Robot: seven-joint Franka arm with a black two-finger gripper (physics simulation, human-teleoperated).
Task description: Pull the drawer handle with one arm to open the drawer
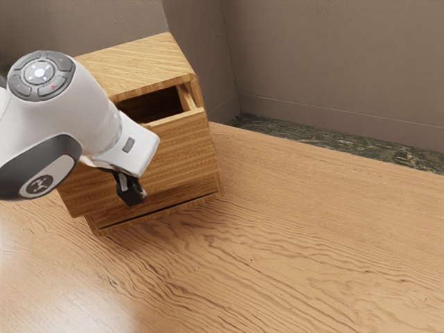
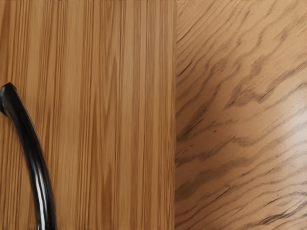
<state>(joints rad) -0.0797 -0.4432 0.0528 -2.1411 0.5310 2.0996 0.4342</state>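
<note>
A wooden cabinet (image 1: pixel 139 61) stands at the exterior view's upper left. Its upper drawer (image 1: pixel 177 146) is pulled out part way, and a dark gap shows behind the drawer front. My black gripper (image 1: pixel 130 192) hangs in front of the middle of that drawer front, and my white arm hides the handle there. In the wrist view the drawer front (image 2: pixel 105 115) is close under my hand, and the curved black handle (image 2: pixel 29 158) runs along one side of it, off from the centre.
The cabinet rests on a broad wooden surface (image 1: pixel 298 236) that stretches toward the exterior view's right. Grey walls (image 1: pixel 333 55) rise behind it, with a dark strip of floor (image 1: pixel 347 142) at their foot.
</note>
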